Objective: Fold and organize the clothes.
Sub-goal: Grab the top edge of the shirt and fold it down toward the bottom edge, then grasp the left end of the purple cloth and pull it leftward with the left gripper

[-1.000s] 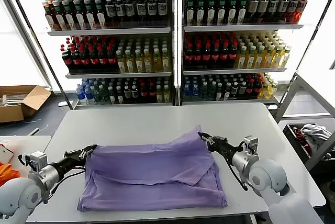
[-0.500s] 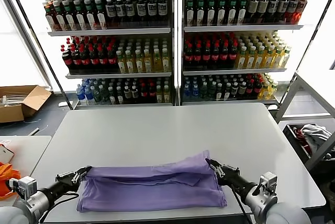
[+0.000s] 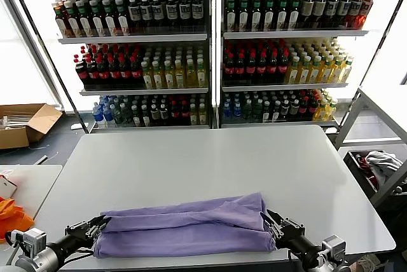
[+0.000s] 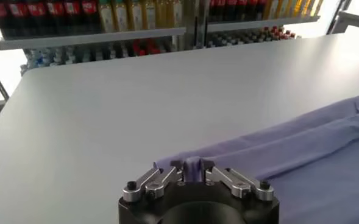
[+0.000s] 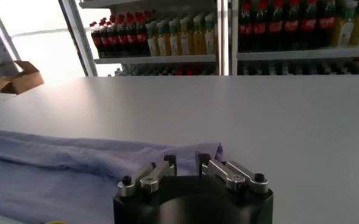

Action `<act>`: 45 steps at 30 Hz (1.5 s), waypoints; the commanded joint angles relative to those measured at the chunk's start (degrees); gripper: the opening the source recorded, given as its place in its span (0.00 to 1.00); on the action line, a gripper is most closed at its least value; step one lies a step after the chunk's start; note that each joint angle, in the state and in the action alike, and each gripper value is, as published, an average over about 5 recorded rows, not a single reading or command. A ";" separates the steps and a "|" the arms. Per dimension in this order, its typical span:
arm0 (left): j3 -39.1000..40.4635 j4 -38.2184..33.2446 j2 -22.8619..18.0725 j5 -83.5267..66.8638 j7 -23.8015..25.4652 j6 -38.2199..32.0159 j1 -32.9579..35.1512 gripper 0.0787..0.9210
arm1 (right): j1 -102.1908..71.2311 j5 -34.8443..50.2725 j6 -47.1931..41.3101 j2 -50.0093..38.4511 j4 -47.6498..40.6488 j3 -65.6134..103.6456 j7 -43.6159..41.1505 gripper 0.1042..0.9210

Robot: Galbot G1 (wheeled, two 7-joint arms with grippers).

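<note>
Both arms are cut off by the lower edge of the head view, so only the grippers and a stub of each wrist show. The printed side of the lavender T-shirt (image 3: 184,231) cannot be seen; only plain cloth shows. It lies folded into a long band along the near edge of the table (image 3: 191,157), stretched between the two sets of jaws. The left gripper (image 4: 191,167) is opening to let go of a small tuck of the shirt's corner between its fingertips. The right gripper (image 5: 186,161) has its fingers slightly parted just beside the other corner; whether cloth sits between them is unclear. Compared with a second ago, the shirt is doubled over narrower and both grippers sit closer to the near edge.
</note>
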 commanded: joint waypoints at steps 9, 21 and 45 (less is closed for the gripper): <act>4.81 -5.57 -13.32 -2.90 -19.99 -8.77 2.71 0.58 | 5.71 -4.82 22.84 7.30 -9.00 5.57 1.74 0.69; 14.82 -4.09 -20.91 4.80 -30.32 -6.14 1.34 0.88 | 1.18 -7.15 23.59 9.73 -7.49 7.02 2.59 0.88; 18.02 -2.20 -23.55 6.58 -36.69 -5.59 -0.96 0.32 | 0.77 -1.87 22.18 9.79 -3.57 8.25 3.27 0.88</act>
